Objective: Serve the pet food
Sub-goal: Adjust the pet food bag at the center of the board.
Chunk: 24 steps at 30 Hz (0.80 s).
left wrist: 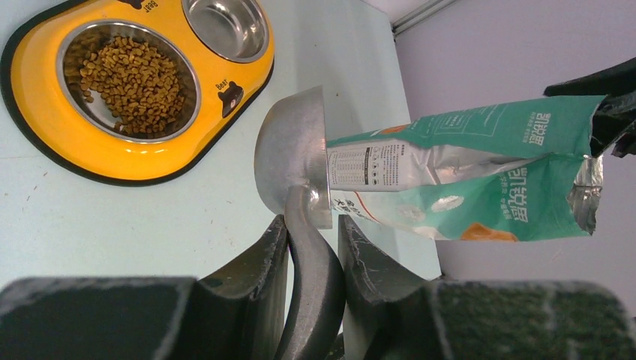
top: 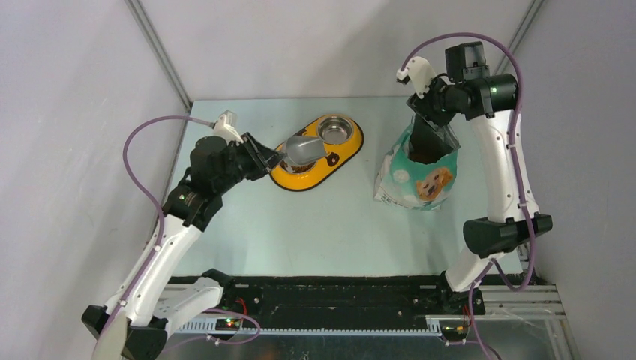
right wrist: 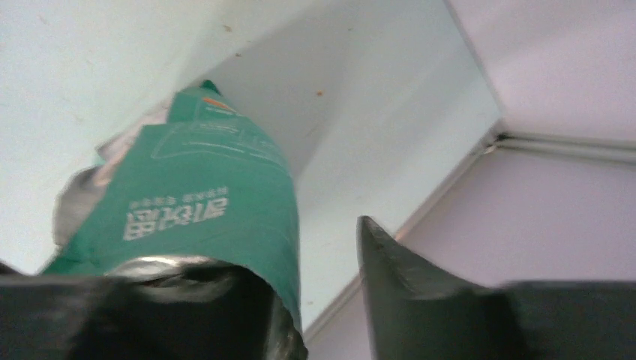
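Kibble point(left wrist: 131, 79) fills the feeder's point(left wrist: 45, 127) bowl point(left wrist: 94, 112) on the left arm's side, just ahead and left of the scoop point(left wrist: 289, 154). The left gripper point(left wrist: 313, 229) clamps the scoop's handle, whose long axis runs straight out from the fingers. That arm is far nearer. The right gripper point(right wrist: 322, 270) stands parted at the bag's point(right wrist: 210, 187) mouth, pinching nothing, and the bag's contents are hidden.

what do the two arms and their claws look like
Both have white links and chunky black joints. A purple cable loops along the left arm, another along the right arm. A small green light shows on the right arm's top joint. The left claw and right claw have dark, tapered fingers.
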### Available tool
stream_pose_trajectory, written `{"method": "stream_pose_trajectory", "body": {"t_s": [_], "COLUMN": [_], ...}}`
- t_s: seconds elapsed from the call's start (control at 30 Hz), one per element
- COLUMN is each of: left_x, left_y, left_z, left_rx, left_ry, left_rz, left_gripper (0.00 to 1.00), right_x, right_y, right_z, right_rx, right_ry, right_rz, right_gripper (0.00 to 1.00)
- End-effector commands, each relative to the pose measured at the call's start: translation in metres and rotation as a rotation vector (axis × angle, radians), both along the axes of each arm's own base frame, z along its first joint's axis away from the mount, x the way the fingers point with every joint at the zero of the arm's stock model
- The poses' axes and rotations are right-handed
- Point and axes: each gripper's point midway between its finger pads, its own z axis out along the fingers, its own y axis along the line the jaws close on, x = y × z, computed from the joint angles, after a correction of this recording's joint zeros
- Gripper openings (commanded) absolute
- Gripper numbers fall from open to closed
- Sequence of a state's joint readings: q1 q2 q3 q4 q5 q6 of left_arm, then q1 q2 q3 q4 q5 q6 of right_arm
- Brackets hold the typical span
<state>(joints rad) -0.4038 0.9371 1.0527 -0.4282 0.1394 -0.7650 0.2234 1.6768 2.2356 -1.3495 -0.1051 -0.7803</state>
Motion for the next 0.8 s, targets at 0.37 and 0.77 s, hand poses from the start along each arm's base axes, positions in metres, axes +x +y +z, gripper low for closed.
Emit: {"method": "stream_pose_trajectory", "body": {"t_s": [0.37,0.77], "left_x": [0.005,-0.005], "left_y": [0.013,0.027], "left_z": [0.023,0.027], "left_rx": [0.020,0.024], "left_ry": [-0.126,-0.157], "left_rz": [0.053,0.104], "left_gripper": [0.00,0.00], "right_x": [0.038,0.029], "right_y": [0.002,0.041], "right_z": [0.131,0.182], "right_rx": [0.364,0.469], "right_ry": [-0.534,-0.762], "right_rz": [-0.502,-0.747], "right_gripper": [0.00,0.00]}}
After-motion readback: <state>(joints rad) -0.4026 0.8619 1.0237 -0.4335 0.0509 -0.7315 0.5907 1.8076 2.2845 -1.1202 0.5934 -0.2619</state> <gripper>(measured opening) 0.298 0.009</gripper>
